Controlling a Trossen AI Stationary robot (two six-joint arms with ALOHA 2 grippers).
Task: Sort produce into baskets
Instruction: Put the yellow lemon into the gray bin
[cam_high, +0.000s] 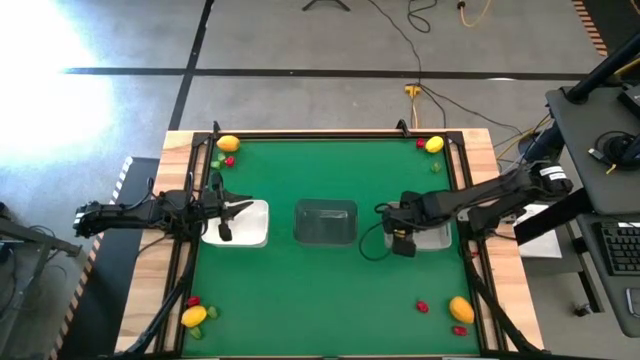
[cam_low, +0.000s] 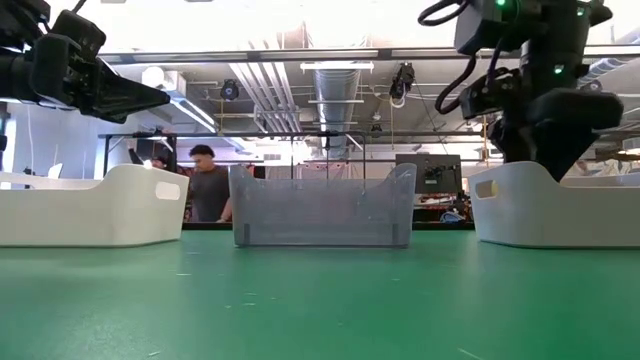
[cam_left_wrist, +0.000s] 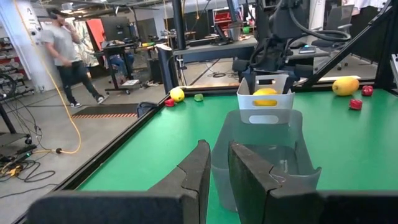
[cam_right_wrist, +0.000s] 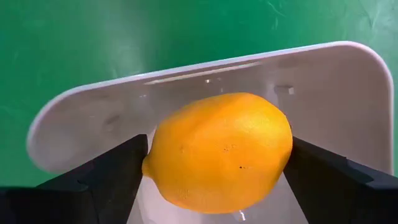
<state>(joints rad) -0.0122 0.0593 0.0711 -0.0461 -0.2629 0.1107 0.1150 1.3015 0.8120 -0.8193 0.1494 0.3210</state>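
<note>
Three baskets stand in a row on the green table: a white one (cam_high: 250, 228) at the left, a dark transparent one (cam_high: 325, 222) in the middle, and a pale one (cam_high: 432, 238) at the right. My right gripper (cam_high: 403, 240) reaches down into the pale basket (cam_right_wrist: 205, 81) with an orange-yellow lemon (cam_right_wrist: 221, 152) between its fingers. The lemon also shows inside that basket in the left wrist view (cam_left_wrist: 265, 96). My left gripper (cam_high: 228, 208) hovers over the white basket, shut to a narrow gap and empty (cam_left_wrist: 219, 171). My right gripper has the lemon between its two fingers, one finger (cam_right_wrist: 118, 171) at each pointed end (cam_right_wrist: 152, 163). The fingers point down from above and span the lemon's length. The lemon lies level inside the pale basket. I cannot tell whether it rests on the basket's floor.
Produce lies in the table's corners. Far left has a lemon (cam_high: 228, 144) with red and green bits, far right a lemon (cam_high: 433, 144), near left a lemon (cam_high: 194, 316), near right an orange fruit (cam_high: 460, 308) with red bits. A person walks beyond the table (cam_low: 208, 180).
</note>
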